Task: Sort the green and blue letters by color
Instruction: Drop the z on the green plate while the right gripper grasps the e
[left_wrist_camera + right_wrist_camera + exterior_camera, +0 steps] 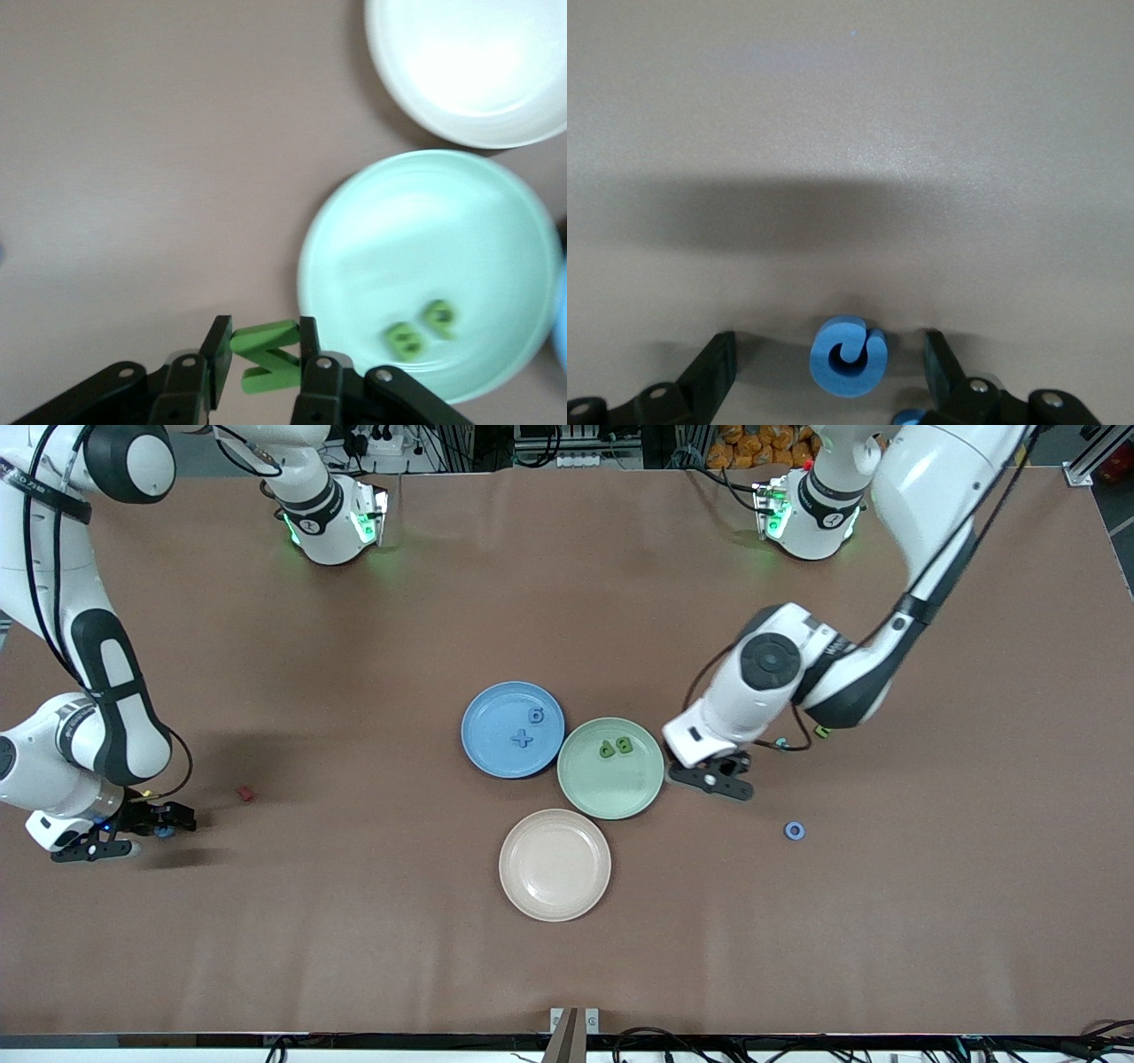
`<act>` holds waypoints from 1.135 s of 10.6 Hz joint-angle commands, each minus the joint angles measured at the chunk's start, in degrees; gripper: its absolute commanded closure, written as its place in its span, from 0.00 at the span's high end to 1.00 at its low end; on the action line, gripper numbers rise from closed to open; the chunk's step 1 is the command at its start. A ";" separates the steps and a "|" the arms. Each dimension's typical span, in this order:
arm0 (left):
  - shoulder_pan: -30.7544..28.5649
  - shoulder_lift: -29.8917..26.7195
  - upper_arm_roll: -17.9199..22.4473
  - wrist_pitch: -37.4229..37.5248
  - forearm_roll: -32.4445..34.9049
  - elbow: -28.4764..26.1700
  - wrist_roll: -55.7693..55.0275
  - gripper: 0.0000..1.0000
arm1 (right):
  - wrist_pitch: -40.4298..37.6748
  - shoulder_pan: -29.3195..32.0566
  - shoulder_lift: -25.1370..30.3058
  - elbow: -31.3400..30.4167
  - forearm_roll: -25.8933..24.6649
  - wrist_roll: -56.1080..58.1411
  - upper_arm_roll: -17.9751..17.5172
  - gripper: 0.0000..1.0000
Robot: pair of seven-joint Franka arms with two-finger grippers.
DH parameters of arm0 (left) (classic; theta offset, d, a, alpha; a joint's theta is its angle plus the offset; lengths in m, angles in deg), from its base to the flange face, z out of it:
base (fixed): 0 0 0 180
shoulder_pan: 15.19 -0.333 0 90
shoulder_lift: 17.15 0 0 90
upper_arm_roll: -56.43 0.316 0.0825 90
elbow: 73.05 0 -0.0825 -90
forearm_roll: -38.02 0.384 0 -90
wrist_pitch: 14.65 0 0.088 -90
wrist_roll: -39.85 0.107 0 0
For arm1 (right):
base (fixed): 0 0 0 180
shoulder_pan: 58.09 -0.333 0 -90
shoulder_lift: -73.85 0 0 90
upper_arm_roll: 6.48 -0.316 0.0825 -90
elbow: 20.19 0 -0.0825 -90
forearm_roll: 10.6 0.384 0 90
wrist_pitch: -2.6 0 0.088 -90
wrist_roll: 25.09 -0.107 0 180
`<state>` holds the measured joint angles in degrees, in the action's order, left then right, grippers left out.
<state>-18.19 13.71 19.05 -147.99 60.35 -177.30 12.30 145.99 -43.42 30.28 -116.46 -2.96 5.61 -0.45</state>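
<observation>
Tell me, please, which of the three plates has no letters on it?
The beige plate, nearest the front camera. The blue plate holds two blue letters and the green plate two green ones.

surface: table (567, 584) under a plain brown cover | top edge: dark cables, a power strip (376, 441) and orange items (753, 444) | corner: metal frame rail (1088, 456) | light: even, soft shadows

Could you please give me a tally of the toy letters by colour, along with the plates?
Blue letters: 6 (two on the blue plate, a ring and one more on the table, one between the right tool's fingers, one beside them)
Green letters: 4 (two on the green plate, one in the left tool, one on the table)
Dark red letter: 1
Plates: 3, including the beige plate
Total: 14
</observation>
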 commanded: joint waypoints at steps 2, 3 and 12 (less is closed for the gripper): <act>9.65 6.12 0.64 1.50 -1.33 7.12 -10.30 0.00 | 0.66 1.24 5.24 -6.10 0.97 0.67 -0.85 0.51; 12.46 8.40 1.25 1.42 -0.89 9.31 -13.20 0.00 | 0.75 1.76 5.25 -6.29 0.97 0.67 -0.85 0.43; 17.50 9.40 9.08 1.85 -1.41 11.62 -14.81 1.00 | 4.44 0.36 2.97 -6.12 5.88 0.49 -0.94 0.60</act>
<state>-0.23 24.25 27.76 -147.42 59.84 -166.37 -1.45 149.26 -42.52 33.58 -121.51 -0.59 5.61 -0.71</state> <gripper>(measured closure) 0.366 0.546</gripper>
